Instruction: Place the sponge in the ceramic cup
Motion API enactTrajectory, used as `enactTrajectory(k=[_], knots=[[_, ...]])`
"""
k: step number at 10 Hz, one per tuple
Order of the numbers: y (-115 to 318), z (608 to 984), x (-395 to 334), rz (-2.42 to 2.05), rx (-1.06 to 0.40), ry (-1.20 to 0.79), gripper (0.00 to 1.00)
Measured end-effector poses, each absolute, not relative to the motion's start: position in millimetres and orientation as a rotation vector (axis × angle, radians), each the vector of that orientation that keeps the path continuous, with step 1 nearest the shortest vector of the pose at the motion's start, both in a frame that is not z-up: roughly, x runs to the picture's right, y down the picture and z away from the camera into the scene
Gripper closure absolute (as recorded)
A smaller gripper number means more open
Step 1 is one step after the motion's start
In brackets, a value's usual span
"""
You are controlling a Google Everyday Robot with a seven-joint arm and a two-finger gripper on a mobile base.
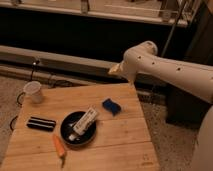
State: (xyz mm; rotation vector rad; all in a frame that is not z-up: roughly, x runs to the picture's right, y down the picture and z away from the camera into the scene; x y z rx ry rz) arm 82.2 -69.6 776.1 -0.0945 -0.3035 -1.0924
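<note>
The dark-blue sponge (111, 105) lies flat on the wooden table (125, 145), right of centre and toward the far side. At the table's far left corner stands the white ceramic cup (33, 92), upright, well apart from the sponge. My white arm (150, 62) reaches in from the right and bends above the table's far right edge. Its pale tip (116, 71) hangs over that edge, behind and above the sponge. The gripper itself is in view.
A round black pan (78, 129) sits mid-table with a white tube (85, 121) lying across it. On the left lies a flat black bar (41, 123), and near the front an orange carrot (60, 147). A dark wall and a ledge run behind the table.
</note>
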Motion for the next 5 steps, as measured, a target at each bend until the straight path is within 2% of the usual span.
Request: enactTrajectory(k=[5], knots=[[-67,772,58,-1.302,0.006,-0.358,0.2]])
